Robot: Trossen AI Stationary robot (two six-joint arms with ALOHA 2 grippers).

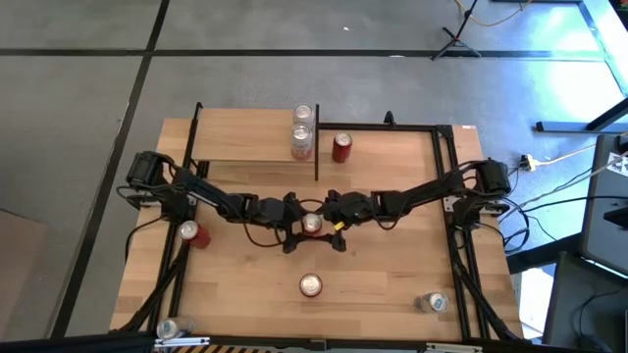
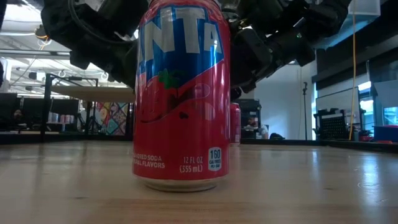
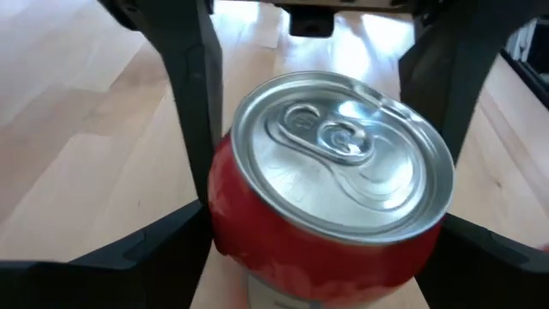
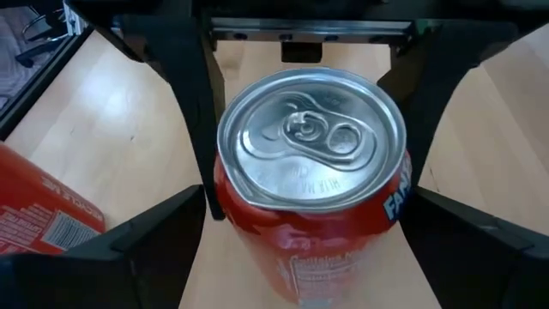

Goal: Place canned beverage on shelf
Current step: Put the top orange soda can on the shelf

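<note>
A red beverage can [image 1: 312, 224] with a silver top stands upright at the table's middle, and both grippers meet around it. My left gripper [image 1: 297, 226] comes from the table's left. Its fingers stand on either side of the can [image 3: 330, 172]. My right gripper [image 1: 329, 222] comes from the right and flanks the same can [image 4: 310, 146]. Both are spread to about the can's width. The shelf [image 1: 250, 147] is at the far left, with two cans [image 1: 301, 127] on its right end. In the low view this can is hidden behind a nearer one. My left gripper slants down from the table's left, with one finger [image 3: 184, 232] at each side of the can's wall [image 3: 227, 215], just below the rim. I cannot tell whether they touch it. My right gripper slants down from the right, with its fingers [image 4: 176, 219] beside the can's wall [image 4: 232, 206]. Whether they touch cannot be told either.
A red can [image 1: 310, 285] stands near the front edge and fills the low view [image 2: 180, 93]. Other red cans stand beside the shelf [image 1: 341, 147] and at the left [image 1: 189, 232]. Silver cans stand at the front right [image 1: 432, 302] and the front left corner [image 1: 169, 328].
</note>
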